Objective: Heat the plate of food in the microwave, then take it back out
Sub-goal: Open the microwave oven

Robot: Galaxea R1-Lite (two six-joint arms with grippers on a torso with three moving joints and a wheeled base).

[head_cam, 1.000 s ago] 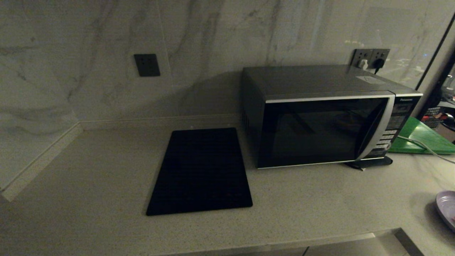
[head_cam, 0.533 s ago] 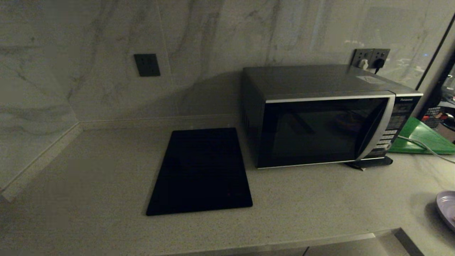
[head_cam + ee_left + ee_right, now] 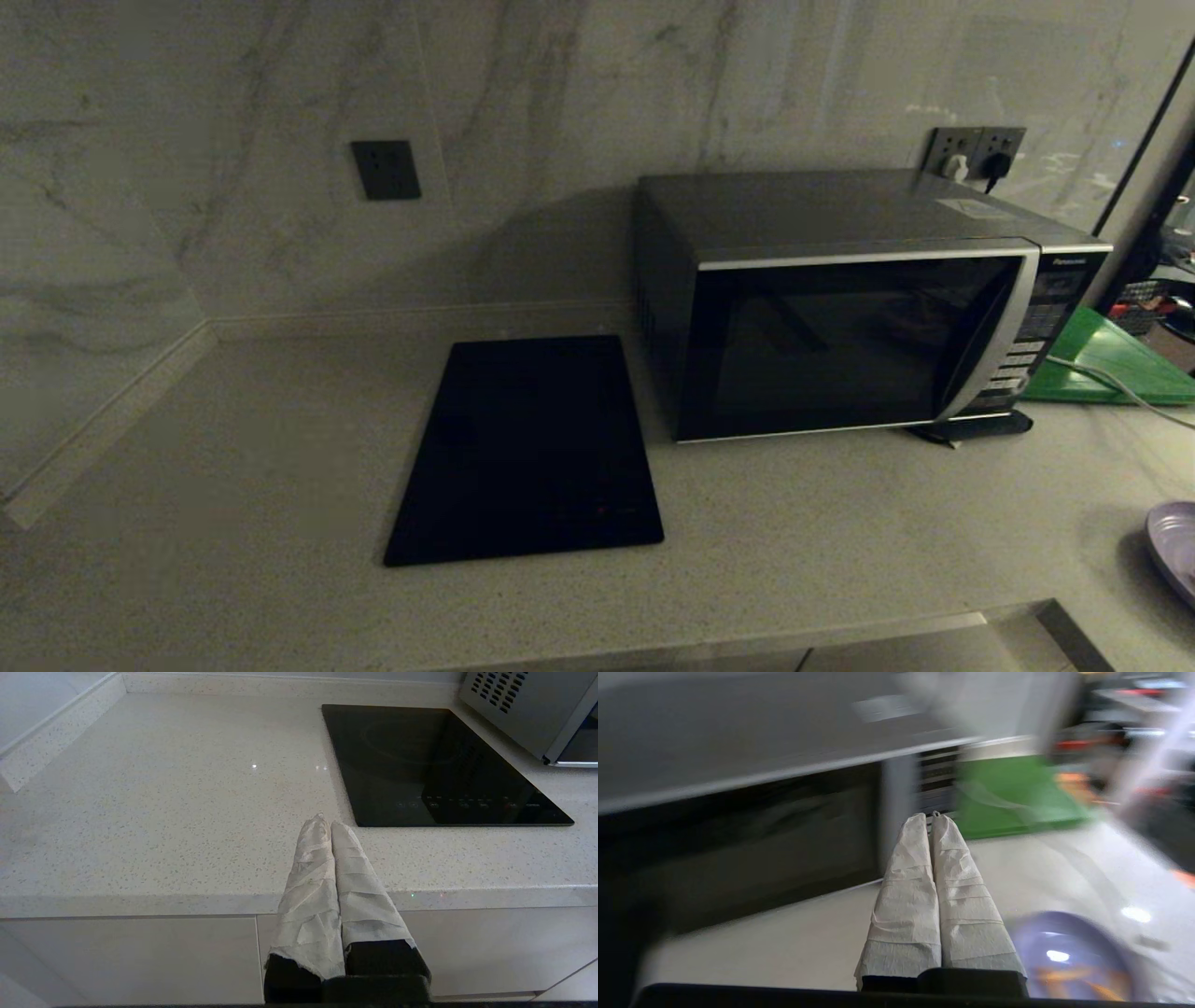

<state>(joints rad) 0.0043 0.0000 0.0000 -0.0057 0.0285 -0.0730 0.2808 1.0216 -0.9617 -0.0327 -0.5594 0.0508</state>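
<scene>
Standing on the pale speckled countertop (image 3: pixel 840 523) against the marble wall, with its dark glass door shut: the microwave (image 3: pixel 845 308), black and boxy, silver trim curving down the door's edge beside a button panel at its right end. Lying flat on the counter just left of it, apart from its side: a black cooktop slab (image 3: pixel 532 453). Lying flat on the counter just past the microwave's right end: a green board (image 3: pixel 1111 359), a pale cable (image 3: pixel 1097 378) trailing across it. Fixed to the wall above the microwave's far right corner: an outlet (image 3: pixel 971 149) with two plugs in it; further left on the wall, a dark switch plate (image 3: pixel 386 170).

Sitting on the counter well right of the microwave and nearer the front edge, cut by the head view's right border: the plate of food (image 3: pixel 1174 546), pale lilac. Seen again in the right wrist view, low and close beside the fingers, orange sticks on it, blurred.

Hanging in the air over the counter near that plate, pointed toward the microwave's button panel and the green board: the right gripper (image 3: pixel 933 817), cloth-wrapped fingers pressed together, nothing between them.

Parked off the counter's front edge, facing the bare stretch left of the cooktop slab: the left gripper (image 3: pixel 326 822), wrapped fingers likewise together, holding nothing.
</scene>
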